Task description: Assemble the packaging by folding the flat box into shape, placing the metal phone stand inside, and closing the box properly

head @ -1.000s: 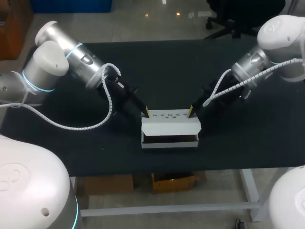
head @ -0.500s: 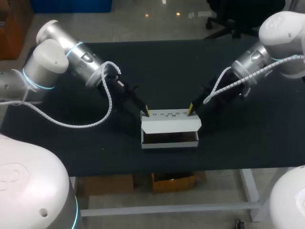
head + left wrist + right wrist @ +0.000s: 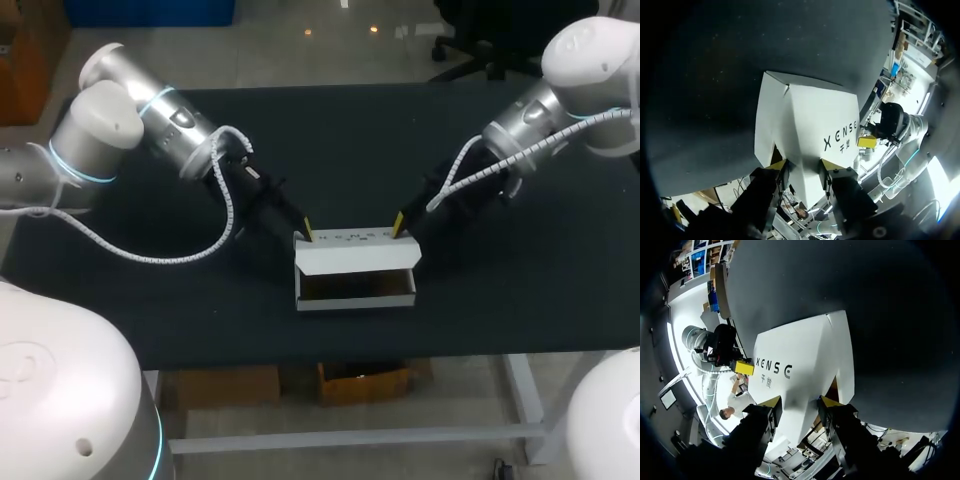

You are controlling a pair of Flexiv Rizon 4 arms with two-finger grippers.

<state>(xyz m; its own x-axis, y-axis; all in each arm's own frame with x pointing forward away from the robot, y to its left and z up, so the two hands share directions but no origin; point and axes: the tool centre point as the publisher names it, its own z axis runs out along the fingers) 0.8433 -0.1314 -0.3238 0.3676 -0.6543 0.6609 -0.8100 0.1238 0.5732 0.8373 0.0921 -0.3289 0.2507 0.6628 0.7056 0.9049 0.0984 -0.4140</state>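
Observation:
A white cardboard box (image 3: 355,258) stands near the front middle of the black table (image 3: 330,140), its front open onto a dark inside where I cannot make out any phone stand. My left gripper (image 3: 308,232) is shut on the box's back left corner and my right gripper (image 3: 398,225) on its back right corner. In the left wrist view the white panel (image 3: 810,125) runs between the left gripper's (image 3: 804,165) yellow tips, with the other arm's tip (image 3: 867,141) at the far end. The right wrist view mirrors this: box (image 3: 800,370), right gripper (image 3: 799,401), left arm's tip (image 3: 744,367).
Both arms slope down from the table's back corners, with cables looping beside them. The box sits about a hand's width from the table's front edge (image 3: 330,355).
Both grippers have drawn slightly back and up with the box's top panel. The dark opening at the front has grown taller.

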